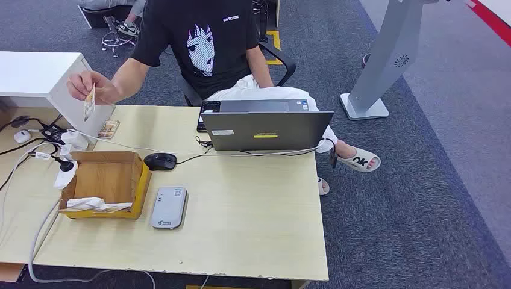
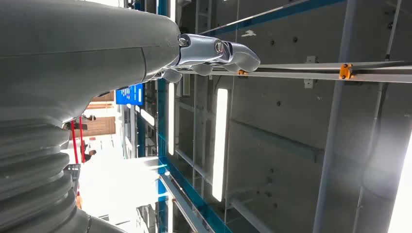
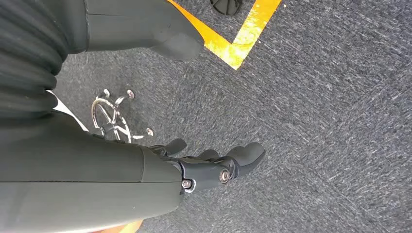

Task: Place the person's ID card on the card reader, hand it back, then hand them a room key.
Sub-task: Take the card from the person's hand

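A person in a black T-shirt sits behind the table and holds up the ID card in a raised hand over the table's far left. The grey card reader lies flat on the wooden table, right of an open cardboard box. A small card lies on the table below the raised hand. My left hand points up at a ceiling, fingers apart and holding nothing. My right hand hangs over grey carpet, fingers loosely apart, nothing in it.
A grey laptop stands at the table's far edge with a black mouse to its left. Cables and a power strip crowd the left side. White paper lies in the box. A grey stand rises at the right.
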`<action>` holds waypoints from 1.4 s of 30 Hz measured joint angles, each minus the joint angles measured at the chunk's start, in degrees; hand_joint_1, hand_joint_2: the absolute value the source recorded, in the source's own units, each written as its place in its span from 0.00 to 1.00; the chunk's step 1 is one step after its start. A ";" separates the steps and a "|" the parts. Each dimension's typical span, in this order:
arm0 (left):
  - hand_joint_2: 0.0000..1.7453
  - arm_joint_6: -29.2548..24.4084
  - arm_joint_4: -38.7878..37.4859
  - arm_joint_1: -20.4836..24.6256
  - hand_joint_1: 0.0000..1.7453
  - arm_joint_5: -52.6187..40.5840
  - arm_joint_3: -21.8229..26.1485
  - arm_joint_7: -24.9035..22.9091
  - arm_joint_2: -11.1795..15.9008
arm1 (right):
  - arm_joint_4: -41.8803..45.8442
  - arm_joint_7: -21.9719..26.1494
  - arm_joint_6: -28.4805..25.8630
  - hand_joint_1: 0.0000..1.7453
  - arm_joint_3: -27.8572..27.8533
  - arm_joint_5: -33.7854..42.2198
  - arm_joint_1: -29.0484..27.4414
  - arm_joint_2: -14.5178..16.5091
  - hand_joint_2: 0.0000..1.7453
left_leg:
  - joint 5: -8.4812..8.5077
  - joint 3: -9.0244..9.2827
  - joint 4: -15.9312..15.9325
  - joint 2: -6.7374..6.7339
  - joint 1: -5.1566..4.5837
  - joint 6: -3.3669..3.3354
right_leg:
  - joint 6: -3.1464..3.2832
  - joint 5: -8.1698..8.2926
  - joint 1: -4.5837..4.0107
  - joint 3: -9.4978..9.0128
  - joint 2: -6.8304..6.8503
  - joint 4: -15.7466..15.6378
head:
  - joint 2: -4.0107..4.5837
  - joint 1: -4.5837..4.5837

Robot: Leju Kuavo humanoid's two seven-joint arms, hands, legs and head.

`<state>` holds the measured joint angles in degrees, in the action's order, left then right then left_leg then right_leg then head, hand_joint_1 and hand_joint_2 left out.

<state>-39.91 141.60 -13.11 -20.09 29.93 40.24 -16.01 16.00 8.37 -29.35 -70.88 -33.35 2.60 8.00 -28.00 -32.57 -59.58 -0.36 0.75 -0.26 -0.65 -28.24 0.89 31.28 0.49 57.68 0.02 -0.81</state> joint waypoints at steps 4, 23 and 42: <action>1.00 0.00 0.14 0.00 0.00 0.00 -0.01 0.00 -0.01 | 0.00 0.00 0.00 0.00 -0.05 0.00 0.00 0.00 1.00 | 0.00 0.00 0.00 0.00 0.00 0.00 | 0.00 0.00 0.00 0.00 0.00 0.00 | 0.00 -0.01; 1.00 0.00 0.14 0.00 0.00 0.00 -0.01 0.00 -0.01 | 0.00 0.00 0.00 0.00 -0.07 -0.01 0.00 0.00 1.00 | 0.00 0.00 0.00 0.00 0.00 0.00 | 0.00 0.00 0.00 0.00 0.00 0.00 | 0.00 0.00; 1.00 19.39 -57.99 28.42 0.00 -37.88 -22.11 -31.21 18.08 | -1.34 -8.22 8.25 0.00 2.49 -6.21 0.93 -0.18 1.00 | 1.29 -1.22 0.17 -0.60 0.00 0.31 | 0.23 1.45 -0.02 1.61 -0.58 0.10 | 0.00 -0.15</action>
<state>-20.52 83.61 15.31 -57.96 7.82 9.03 2.07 14.66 0.15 -21.10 -68.39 -39.56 3.53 7.82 -26.71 -33.79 -59.41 -0.96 0.75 0.05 -0.42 -26.79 0.87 32.90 -0.09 57.77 0.02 -0.96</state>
